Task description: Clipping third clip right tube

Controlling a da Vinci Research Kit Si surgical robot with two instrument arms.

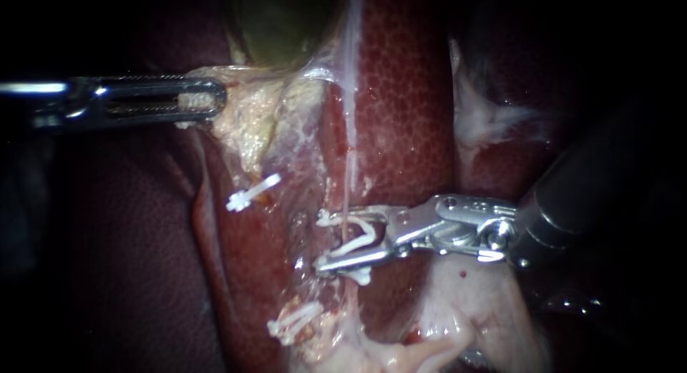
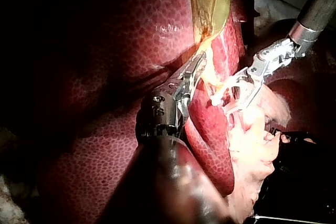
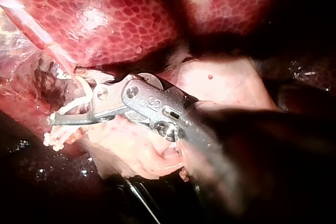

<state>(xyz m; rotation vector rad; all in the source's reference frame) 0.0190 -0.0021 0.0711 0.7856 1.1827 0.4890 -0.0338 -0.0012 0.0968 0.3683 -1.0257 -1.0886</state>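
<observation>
Right tube (image 1: 351, 165): thin pale strand running down over the liver (image 1: 404, 94). Right instrument (image 1: 336, 240) has its claw astride the tube, grasping an open clip (image 1: 363, 235); both clip legs sit either side of the tube, not closed. Two more clips off to the tube's left: upper clip (image 1: 252, 192), lower clip (image 1: 294, 321). Left instrument (image 1: 215, 101), well left of the tube, claw clenched on pale tissue at the gallbladder (image 1: 283, 22) edge.

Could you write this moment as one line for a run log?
left instrument: holding tissue by gallbladder | right instrument: carrying clip astride right tube | clip: not yet closed
</observation>
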